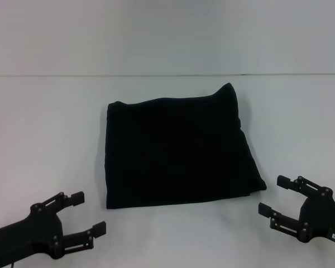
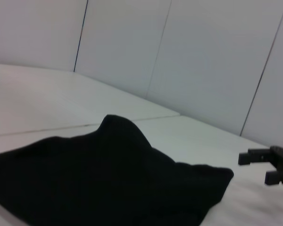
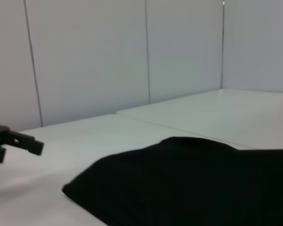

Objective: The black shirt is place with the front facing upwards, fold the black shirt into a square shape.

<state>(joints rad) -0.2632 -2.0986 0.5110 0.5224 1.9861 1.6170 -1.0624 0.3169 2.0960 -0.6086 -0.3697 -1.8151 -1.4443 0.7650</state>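
Observation:
The black shirt [image 1: 176,151] lies folded into a rough square in the middle of the white table, with one corner bulging up at its far right. No lettering shows on it. My left gripper [image 1: 89,213] hovers open near the table's front left, just off the shirt's near left corner, holding nothing. My right gripper [image 1: 273,195] is open at the front right, beside the shirt's near right corner, also holding nothing. The shirt [image 2: 108,179] fills the lower left of the left wrist view, with the right gripper [image 2: 257,165] beyond it. The right wrist view shows the shirt [image 3: 188,183] and the left gripper [image 3: 9,143] farther off.
The white table [image 1: 44,139] spreads around the shirt on all sides. A seam line [image 1: 156,75] crosses it behind the shirt. White panelled walls [image 2: 179,56] stand beyond the table.

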